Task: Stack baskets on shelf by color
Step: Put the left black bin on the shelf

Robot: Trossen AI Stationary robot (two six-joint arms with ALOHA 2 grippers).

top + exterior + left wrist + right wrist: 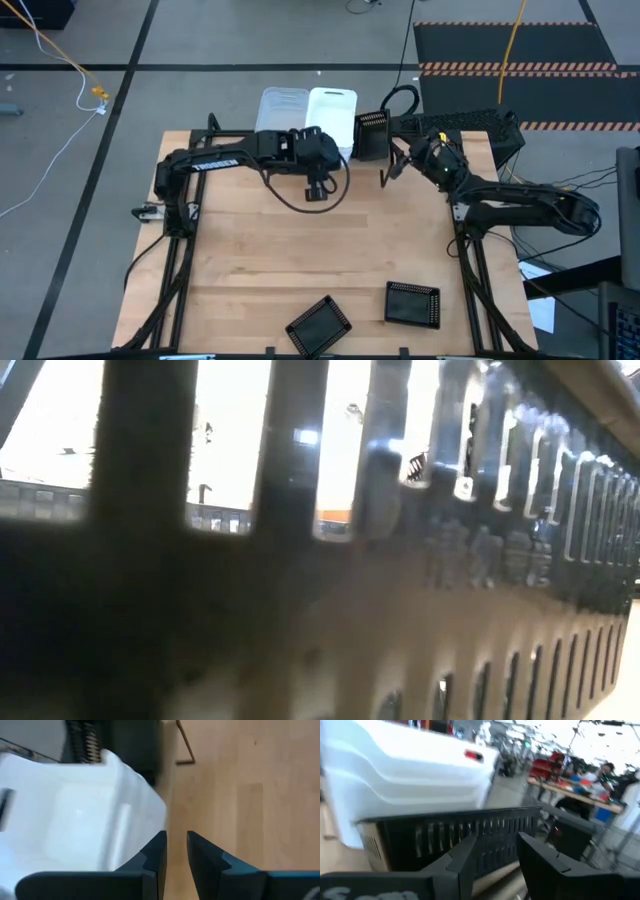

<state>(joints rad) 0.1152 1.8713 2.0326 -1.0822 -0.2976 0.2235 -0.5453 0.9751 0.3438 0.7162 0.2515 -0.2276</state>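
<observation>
Left end effector (pixel 318 188): released, fingers slightly parted, beside the white basket (pixel 333 115) at the counter's (pixel 250 260) far edge. Right end effector (pixel 392 165): released, facing the black basket (pixel 372 135) right of the white one.

Clear basket (pixel 281 108), white basket (pixel 333 115) and black mesh basket (pixel 372 135) stand side by side; two black baskets (pixel 318 325) (pixel 412 304) lie apart (near edge).

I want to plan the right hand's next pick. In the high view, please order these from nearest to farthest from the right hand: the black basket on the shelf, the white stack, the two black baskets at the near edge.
1. Black basket, on the shelf beside the right hand.
2. White stack, shelf middle.
3. Right-side loose black basket, near table edge.
4. Left-side, tilted one, slightly farther.
</observation>
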